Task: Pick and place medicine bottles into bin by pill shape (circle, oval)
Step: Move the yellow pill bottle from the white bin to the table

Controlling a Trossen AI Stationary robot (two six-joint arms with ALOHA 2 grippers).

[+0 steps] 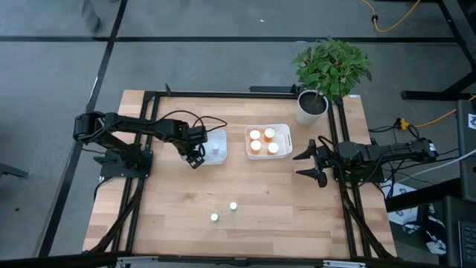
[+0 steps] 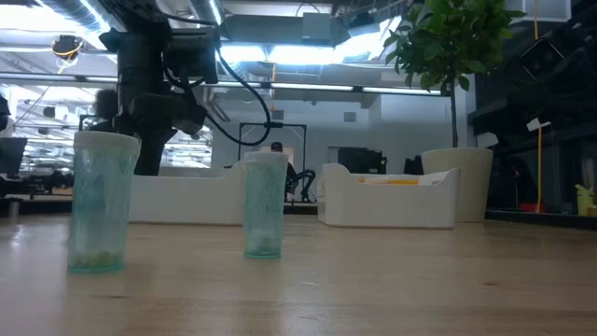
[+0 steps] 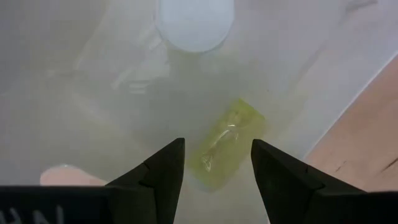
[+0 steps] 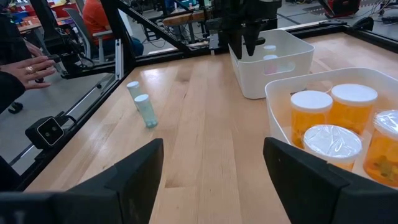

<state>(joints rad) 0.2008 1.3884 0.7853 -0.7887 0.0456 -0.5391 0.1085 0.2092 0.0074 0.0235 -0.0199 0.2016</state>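
Left claw (image 3: 214,163) | open over bin | wrist only: green bottle (image 3: 227,144) lying

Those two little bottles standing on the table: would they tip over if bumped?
Probably. The two bottles look tall and narrow, so a bump near the cap might tip them. Round sides suggest they would then roll. They look nearly empty, so likely light.

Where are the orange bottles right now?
In the high view, the four orange bottles stand together inside the right-hand white bin, just in front of the potted plant.
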